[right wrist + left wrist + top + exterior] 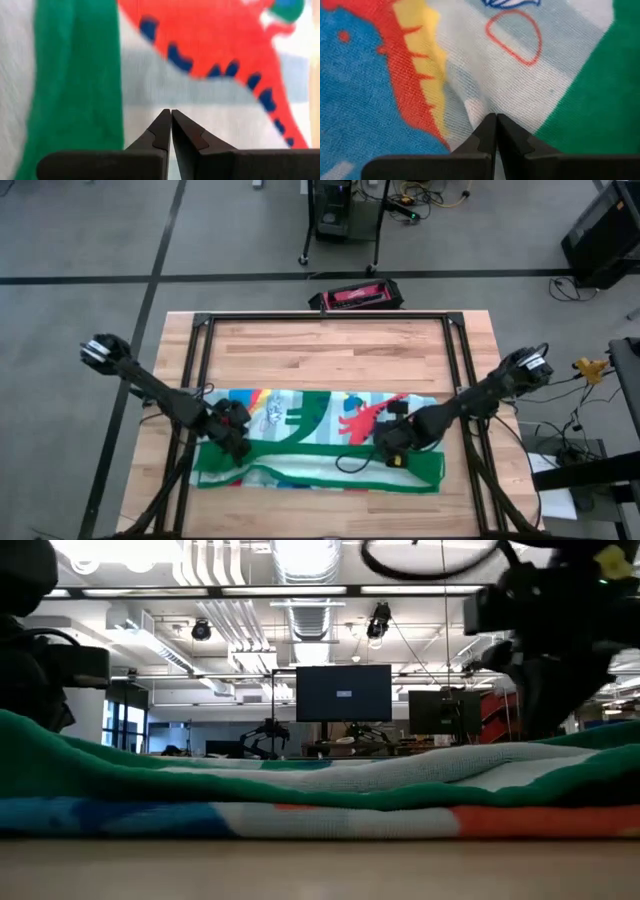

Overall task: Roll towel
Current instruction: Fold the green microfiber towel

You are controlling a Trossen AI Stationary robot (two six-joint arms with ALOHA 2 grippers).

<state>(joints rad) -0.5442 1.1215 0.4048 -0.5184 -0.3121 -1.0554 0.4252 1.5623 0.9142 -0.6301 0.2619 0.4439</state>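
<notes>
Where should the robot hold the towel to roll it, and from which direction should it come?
Probably the towel's near long edge, where the green fold already lies over, gripped from above at both ends. The left gripper and right gripper, both shut, sit there now; the towel lies flat and wide.

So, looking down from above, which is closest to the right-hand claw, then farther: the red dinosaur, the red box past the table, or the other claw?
From the right gripper, on the towel:
1. Red dinosaur, just beside it on the towel.
2. Left gripper, across the towel at its other end.
3. Red box, beyond the table's far edge.
</notes>
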